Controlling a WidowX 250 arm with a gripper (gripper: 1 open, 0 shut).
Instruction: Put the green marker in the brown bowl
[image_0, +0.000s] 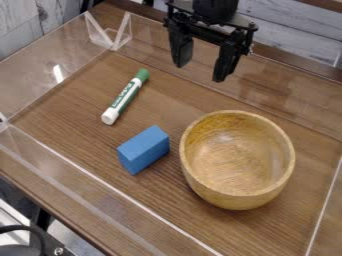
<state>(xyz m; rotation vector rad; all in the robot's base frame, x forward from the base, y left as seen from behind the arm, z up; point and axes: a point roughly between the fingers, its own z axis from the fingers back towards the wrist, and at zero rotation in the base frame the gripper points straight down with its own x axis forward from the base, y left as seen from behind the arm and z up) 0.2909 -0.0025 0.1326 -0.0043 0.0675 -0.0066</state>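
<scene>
Hovering above and behind the bowl (239, 160), fingers (203, 67) released, holding nothing. Lying on the tabletop (83, 145), beyond the block (144, 150) and well apart from the bowl: the marker (126, 96).

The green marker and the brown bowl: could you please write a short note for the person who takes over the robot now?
Gripper: open, holding nothing, raised at the far side of the table, beyond the bowl.
Green marker: lying on the table, outside the bowl, green cap pointing to the far side.
Brown bowl: upright on the table, nothing in it.
Blue block: on the table between the marker and the bowl, nearer the camera; not part of the job.
Done: nothing of the job yet.
Left: grasp the marker, carry it over the bowl, release it inside.
</scene>
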